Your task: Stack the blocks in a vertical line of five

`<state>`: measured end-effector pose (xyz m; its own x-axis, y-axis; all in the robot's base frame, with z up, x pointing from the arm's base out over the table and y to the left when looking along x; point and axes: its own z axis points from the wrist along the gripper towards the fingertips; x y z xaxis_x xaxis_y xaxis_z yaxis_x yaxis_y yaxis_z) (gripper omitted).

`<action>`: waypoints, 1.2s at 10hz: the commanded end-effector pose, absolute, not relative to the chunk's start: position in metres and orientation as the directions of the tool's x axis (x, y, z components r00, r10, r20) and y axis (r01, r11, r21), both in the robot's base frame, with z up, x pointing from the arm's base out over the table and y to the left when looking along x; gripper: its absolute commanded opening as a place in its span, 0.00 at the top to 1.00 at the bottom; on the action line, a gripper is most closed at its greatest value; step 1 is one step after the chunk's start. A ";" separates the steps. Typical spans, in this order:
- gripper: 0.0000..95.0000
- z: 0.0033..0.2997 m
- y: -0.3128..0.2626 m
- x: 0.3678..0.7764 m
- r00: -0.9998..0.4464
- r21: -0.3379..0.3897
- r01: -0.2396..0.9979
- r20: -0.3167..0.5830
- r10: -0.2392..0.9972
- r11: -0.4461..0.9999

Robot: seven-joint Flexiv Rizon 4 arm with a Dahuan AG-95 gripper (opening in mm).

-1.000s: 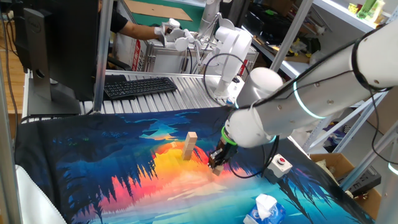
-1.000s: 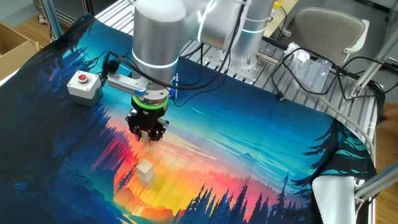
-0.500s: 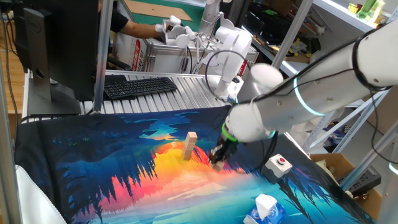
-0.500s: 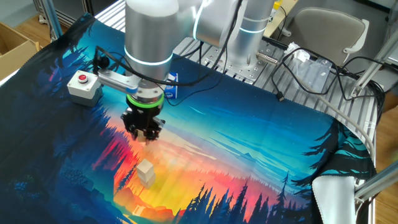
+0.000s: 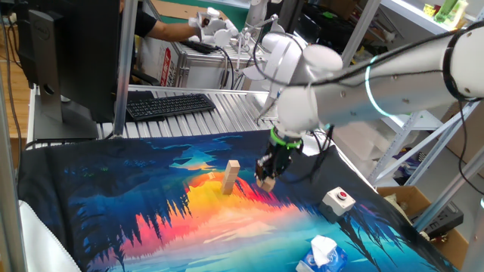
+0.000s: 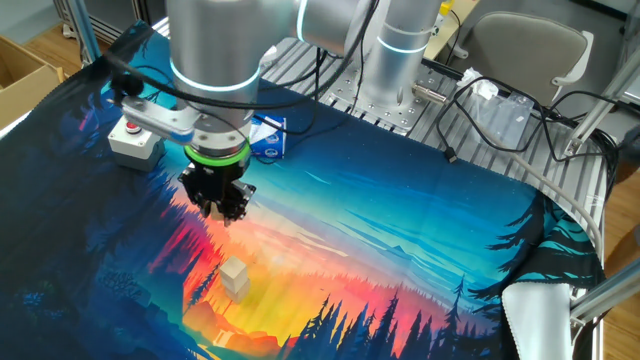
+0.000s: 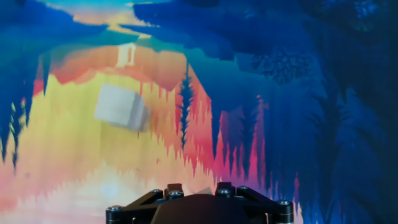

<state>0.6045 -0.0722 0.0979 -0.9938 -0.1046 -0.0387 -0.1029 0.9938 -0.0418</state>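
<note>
A short upright column of pale wooden blocks (image 5: 231, 178) stands on the orange middle of the mat. From above it shows as a single cube face (image 6: 234, 276), and in the hand view it lies ahead and to the left (image 7: 121, 107). My gripper (image 5: 265, 180) hangs above the mat just right of the column, apart from it. It is shut on one more block, of which only a pale corner (image 7: 197, 189) shows between the dark fingers. The gripper (image 6: 221, 207) is up and left of the column in the other fixed view.
A white box with a red button (image 5: 338, 199) sits on the mat near the arm, and a blue-and-white carton (image 6: 266, 138) lies near the robot's base. A keyboard (image 5: 168, 104) and a monitor stand beyond the mat's far edge. The printed mat (image 6: 420, 230) covers the table.
The gripper has risen off the mat with the block in it. The column has not moved.
</note>
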 end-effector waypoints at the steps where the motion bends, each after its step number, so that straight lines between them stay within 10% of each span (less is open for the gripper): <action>1: 1.00 0.125 -0.070 0.618 -1.000 -0.040 -0.016 -0.001 -0.016 0.999; 12: 1.00 0.168 -0.038 0.631 -0.958 -0.044 0.275 0.078 0.278 0.960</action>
